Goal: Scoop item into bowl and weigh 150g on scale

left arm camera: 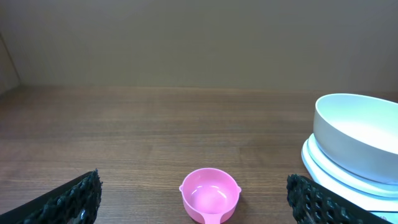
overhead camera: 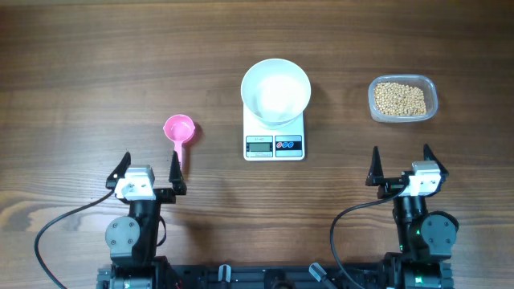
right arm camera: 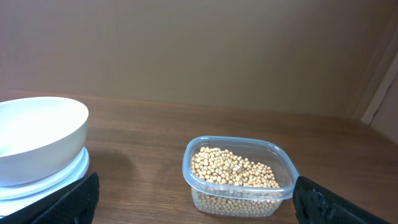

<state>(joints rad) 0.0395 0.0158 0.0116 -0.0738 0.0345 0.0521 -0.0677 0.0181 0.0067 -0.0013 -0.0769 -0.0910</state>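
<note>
Both released, empty. Left hand: pink scoop just ahead, by its right finger. Right hand: bean tub ahead. Empty bowl sits on scale, fwd btwn them, on counter.

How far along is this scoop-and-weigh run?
Done: setup only. The round white bowl sits empty on the white digital kitchen scale. In hand: nothing. The left arm's fingers and right arm's fingers are open and hold nothing. Left: pick up the pink plastic scoop, move beans from the clear plastic tub into the bowl, and weigh 150g.
</note>
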